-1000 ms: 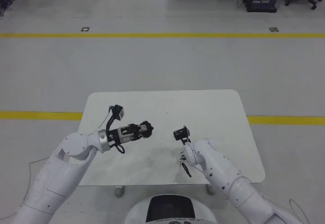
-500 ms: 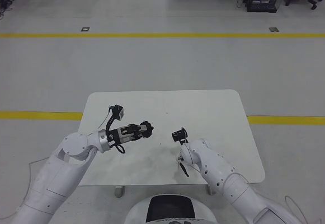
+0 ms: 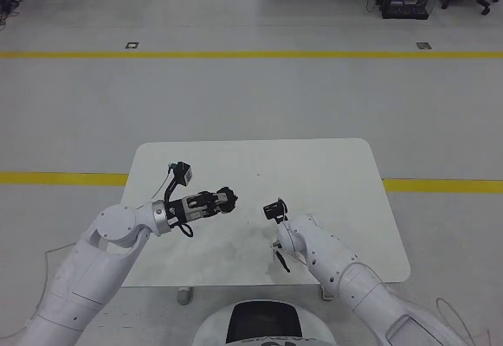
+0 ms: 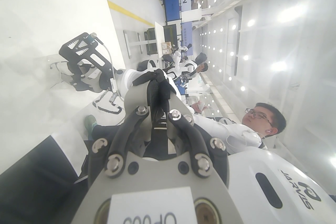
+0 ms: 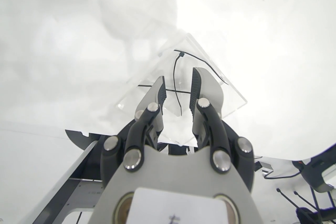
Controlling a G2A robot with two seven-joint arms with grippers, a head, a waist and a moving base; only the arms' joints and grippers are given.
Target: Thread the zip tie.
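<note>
Right pincer (image 5: 178,75) has edged slightly toward the left pincer (image 3: 225,197), which has stayed put, fingers pressed together. The right one's fingers stand apart over a clear plate (image 5: 157,64) on the table (image 3: 320,164). A black zip tie (image 5: 174,75) lies on the plate below the gap between the fingertips, head farthest from the pincer, its long strand running back toward the palm.

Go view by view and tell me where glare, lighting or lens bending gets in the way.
Top view: even light, no glare on the table. Left wrist view: ceiling lamps flare white, and the wide lens bows the room's straight lines. Right wrist view: the white table washes out, so the clear plate shows mainly by its edges; the black zip tie stands out.
</note>
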